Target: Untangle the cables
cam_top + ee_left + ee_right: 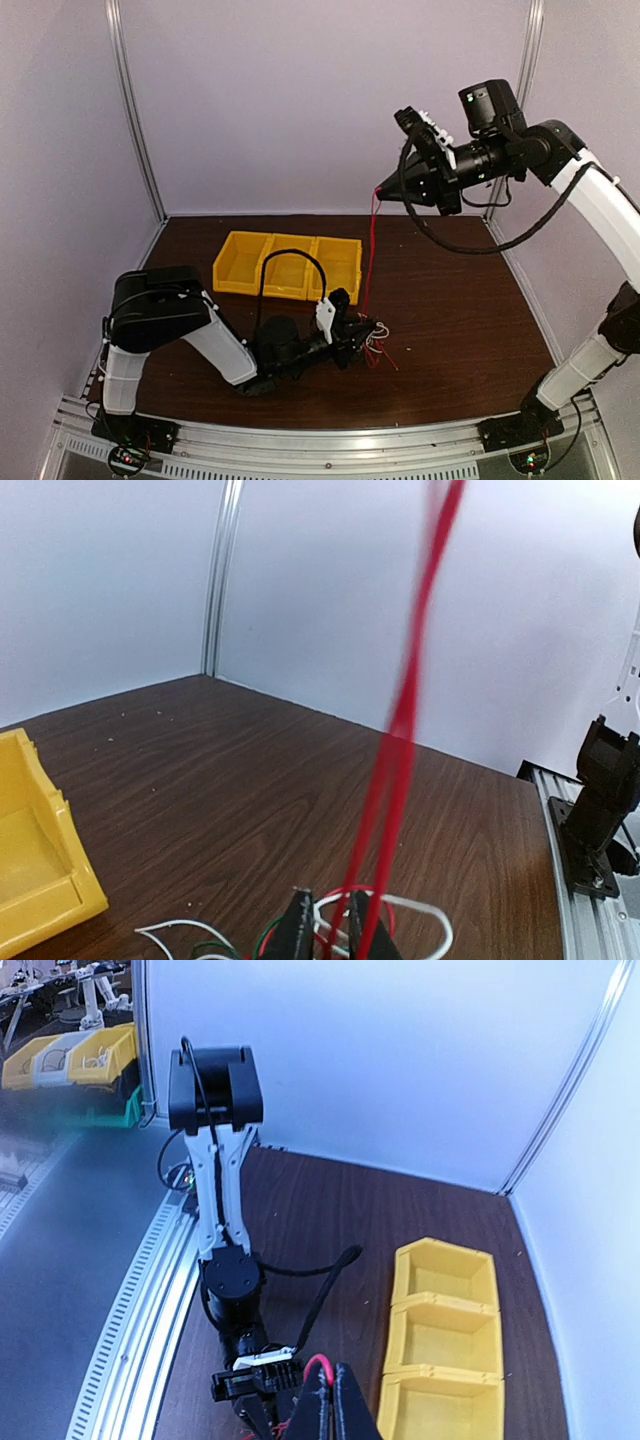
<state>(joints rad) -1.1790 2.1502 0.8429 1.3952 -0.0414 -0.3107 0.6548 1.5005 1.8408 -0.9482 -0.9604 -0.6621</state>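
Observation:
The cables hang in a small tangle (pixel 376 342) of red, white and dark green wire above the brown table, in front of the yellow bin. My left gripper (pixel 362 335) is low at the tangle. In the left wrist view its fingers (pixel 298 932) stand close together, with the white cable (pixel 420 910) and red strands pinched between them. The red cable (pixel 370 260) runs taut and nearly straight up (pixel 405 710) from the tangle. My right gripper (pixel 381 192) holds it high above the table, shut, and a red loop (pixel 318 1364) shows at its tips (pixel 333 1400).
A yellow three-compartment bin (pixel 288 265) stands behind the tangle, at the left edge of the left wrist view (pixel 30 880) and to the right under the right wrist (pixel 440 1330). The right arm's base (pixel 600 810) sits on the rail at the table's near edge.

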